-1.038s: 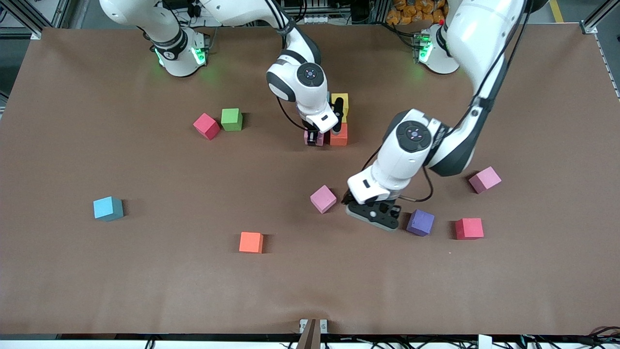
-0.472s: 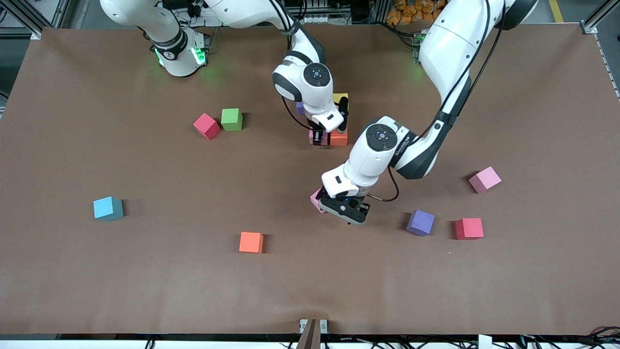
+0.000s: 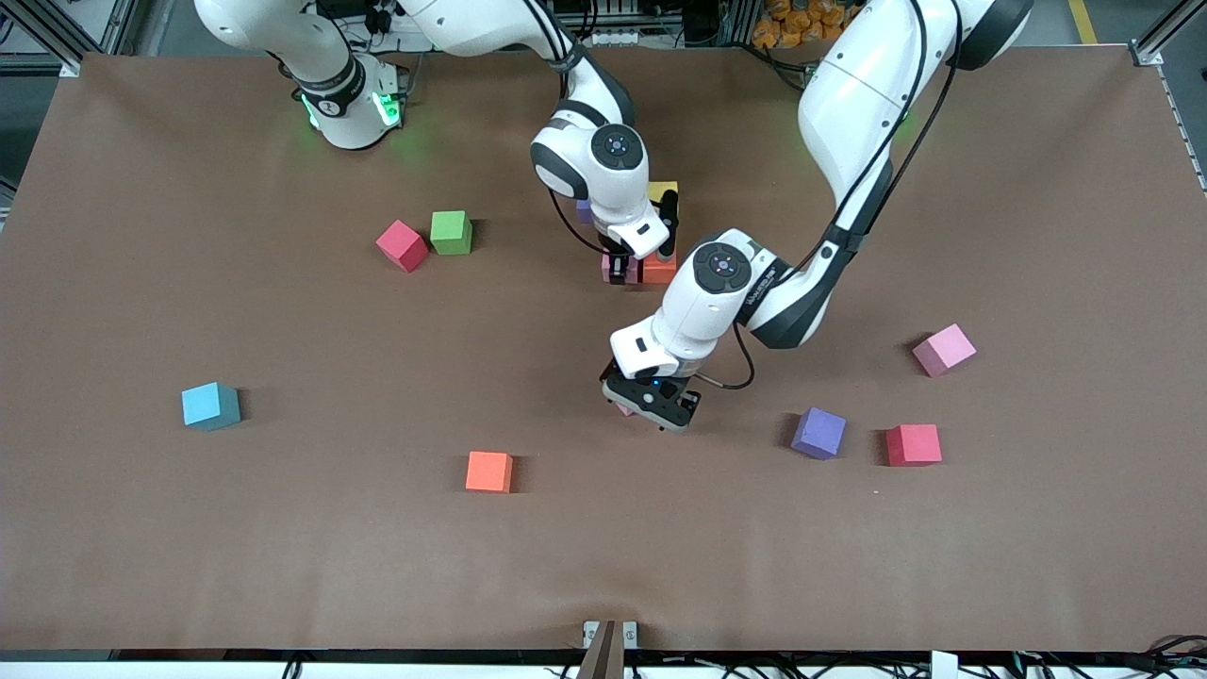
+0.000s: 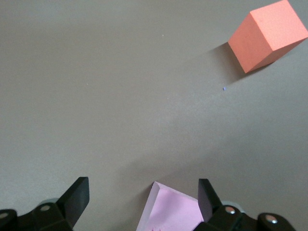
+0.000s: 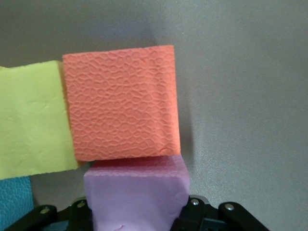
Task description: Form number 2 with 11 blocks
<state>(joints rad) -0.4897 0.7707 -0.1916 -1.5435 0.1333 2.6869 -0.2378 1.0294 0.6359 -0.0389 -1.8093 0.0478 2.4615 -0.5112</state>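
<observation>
Mid-table, my right gripper [image 3: 618, 269] [image 5: 136, 214] is shut on a pink block [image 3: 611, 268] [image 5: 137, 192], which presses against an orange block [image 3: 660, 270] [image 5: 120, 103]. Beside the orange one, toward the robots' bases, lies a yellow block [image 3: 664, 190] [image 5: 29, 120]. A blue block [image 5: 13, 202] shows at the edge of the right wrist view, and a purple corner [image 3: 584, 211] peeks past the right arm. My left gripper [image 3: 641, 404] [image 4: 143, 199] hangs open over a second pink block [image 3: 623, 409] [image 4: 175, 211], which sits between its fingers [image 4: 77, 196], untouched.
Loose on the brown table [image 3: 283, 566] lie a blue block [image 3: 209, 405], an orange block [image 3: 488, 471] [image 4: 267, 41], a purple block [image 3: 818, 433], a red block [image 3: 913, 444], a pink block [image 3: 943, 349], a reddish block [image 3: 402, 245] and a green cube [image 3: 451, 232].
My left arm has swung from beside the purple block toward the right arm's end, and its open gripper now covers the loose pink block. The right gripper shifted slightly with its pink block.
</observation>
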